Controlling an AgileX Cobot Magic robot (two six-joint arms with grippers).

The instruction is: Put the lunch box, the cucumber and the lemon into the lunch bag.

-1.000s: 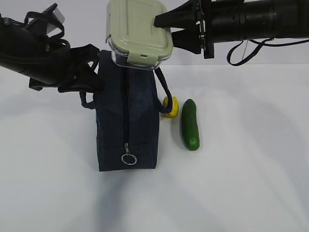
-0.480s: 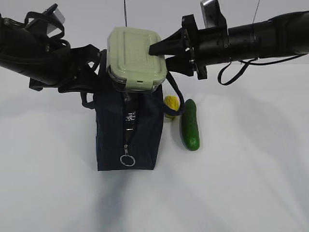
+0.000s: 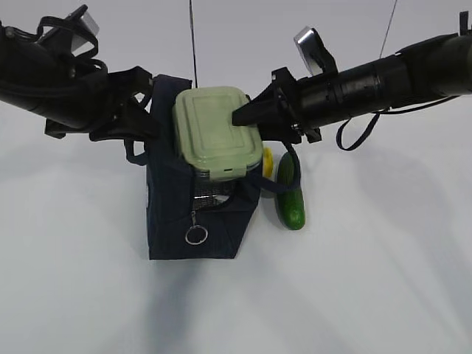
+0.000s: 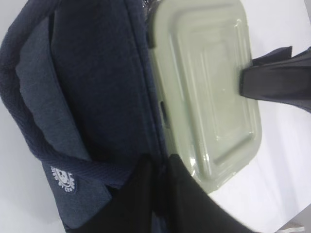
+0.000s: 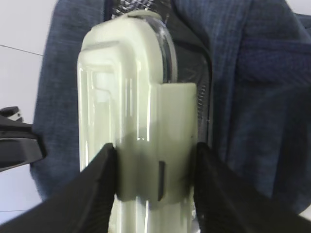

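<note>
now right gripper [image 3: 247,118] clamps sage-green-lidded clear glass lunch box [image 3: 215,131] in open top of navy fabric lunch bag [image 3: 173,199]; left gripper [image 3: 144,110] pinched tight on bag's edge; dark green cucumber [image 3: 290,199] beside bag.

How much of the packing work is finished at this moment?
Nothing is fully packed yet. The right claw grips the lunch box partway down in the open lunch bag, while the left claw pinches the bag's edge. The cucumber and the lemon lie on the table beside the bag, waiting.

no readable text; the lunch bag [image 4: 82,121] bears a small white round logo [image 4: 62,178], too blurred.
</note>
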